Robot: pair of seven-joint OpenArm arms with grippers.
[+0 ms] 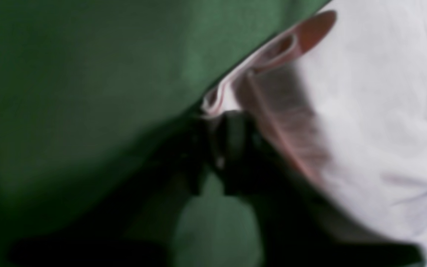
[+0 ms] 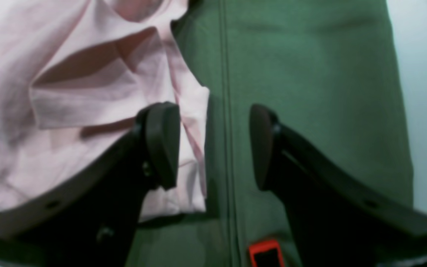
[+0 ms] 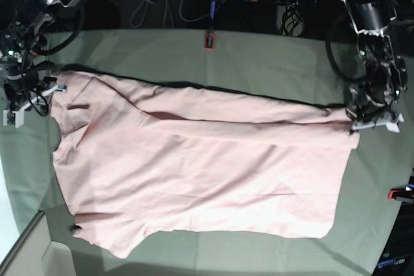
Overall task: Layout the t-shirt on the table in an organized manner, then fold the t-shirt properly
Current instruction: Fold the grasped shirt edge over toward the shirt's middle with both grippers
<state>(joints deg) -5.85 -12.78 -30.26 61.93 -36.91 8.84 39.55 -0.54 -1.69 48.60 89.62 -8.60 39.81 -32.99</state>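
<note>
the t-shirt [image 3: 194, 172] lies spread across the middle of the desk [image 3: 272, 63], pale pink, its plain side up with no lettering showing. a long fold runs along its far edge, and a sleeve pokes out at the near corner. it lies on the grey-green cloth and not inside anything.

the left hand [image 1: 217, 122] is closed tight on the t-shirt's edge; in its wrist view the dark fingers pinch a doubled hem, which lifts off the cloth in a small loop. in the base view this hand [image 3: 362, 117] sits at the shirt's far corner, on that view's right.

the right hand [image 2: 215, 144] stands well open and holds nothing. one pad [image 2: 163, 142] hangs over the shirt's crumpled edge; the other [image 2: 261, 144] is over bare cloth. a red clamp [image 2: 265, 254] shows below it, and another [image 3: 209, 40] sits on the desk's far edge.
</note>
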